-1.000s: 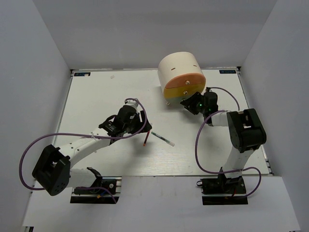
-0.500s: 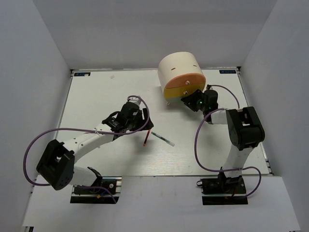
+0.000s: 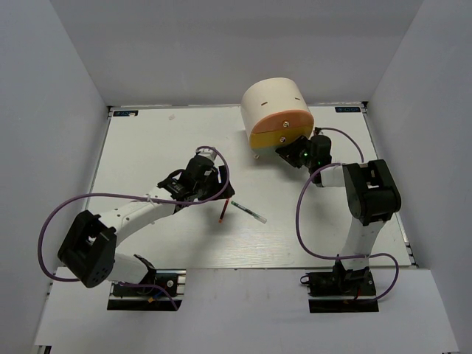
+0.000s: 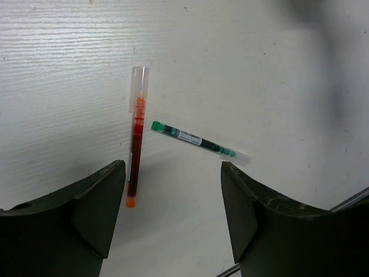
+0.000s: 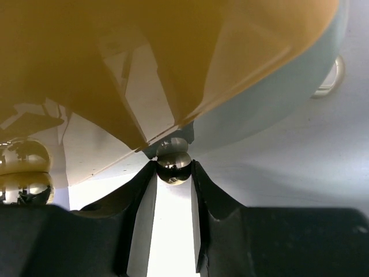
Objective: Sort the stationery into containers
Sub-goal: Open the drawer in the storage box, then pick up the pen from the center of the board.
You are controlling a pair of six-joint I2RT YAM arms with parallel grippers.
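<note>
— So, right gripper: is the knob caught?
— Yes, between my clenched jaws, touching both. Best I pull straight out, level. Left gripper hangs released, red pen near one finger.

The table is showing plain white with a fine ribbed grain. The organiser is showing cream, its orange drawer front glowing above the yellow drawer front. The red pen is running dark red to an orange tip under a clear cap. The clear pen is showing green ends. The knob is gleaming mirror-silver. The left pincer and right pincer are showing matte black.
</note>
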